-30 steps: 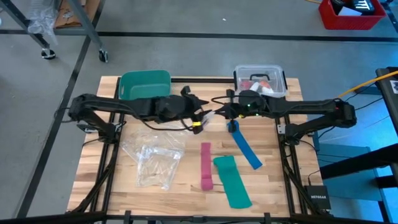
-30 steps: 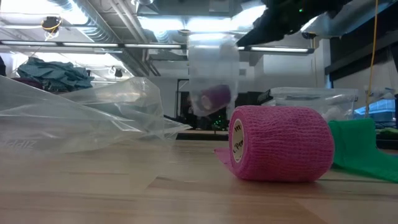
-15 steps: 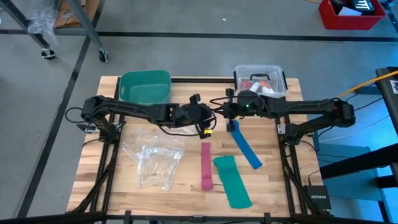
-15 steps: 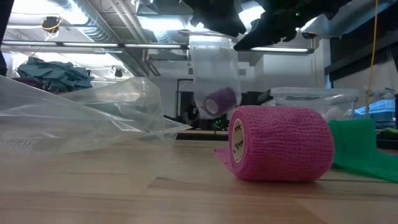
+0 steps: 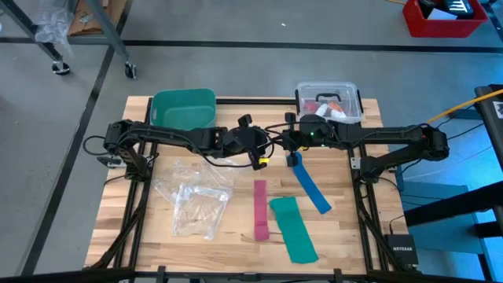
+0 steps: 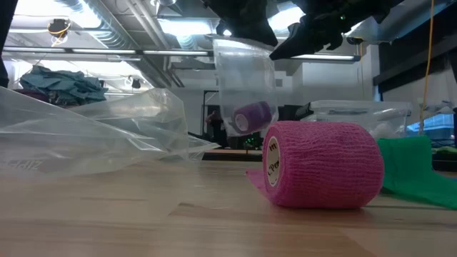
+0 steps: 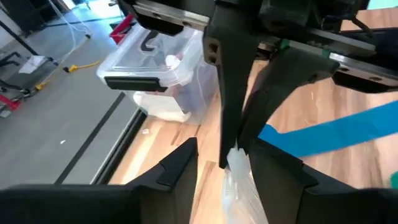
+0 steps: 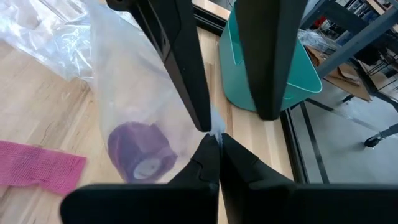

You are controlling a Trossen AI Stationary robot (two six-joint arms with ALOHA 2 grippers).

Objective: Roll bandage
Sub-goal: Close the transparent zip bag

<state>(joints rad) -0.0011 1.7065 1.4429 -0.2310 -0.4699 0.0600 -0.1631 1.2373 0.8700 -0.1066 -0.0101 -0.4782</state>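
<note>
Your bandage (image 8: 138,151) is a stubby purple roll sitting at the bottom of a small clear bag (image 6: 245,86), and that bag hangs in the air above the desk (image 5: 361,228), near its back middle. Both arms reach in level from their sides and meet over it. The right end effector (image 8: 214,138) is pinched tight on the bag's top edge, and the left end effector (image 7: 235,163) has its fingers spread, straddling the same top edge right next to it.

Below the bag the wood is bare; the closest stuff is the blue strip (image 5: 310,187) just toward the front, then the pink roll (image 6: 320,164) with its unrolled tail and the green strip (image 5: 293,229). Crinkled plastic bags (image 5: 192,200) fill the front left. The teal bin (image 5: 183,107) and clear lidded box (image 5: 328,98) sit on the back edge. The pink roll's core has print, but you can't read it.
</note>
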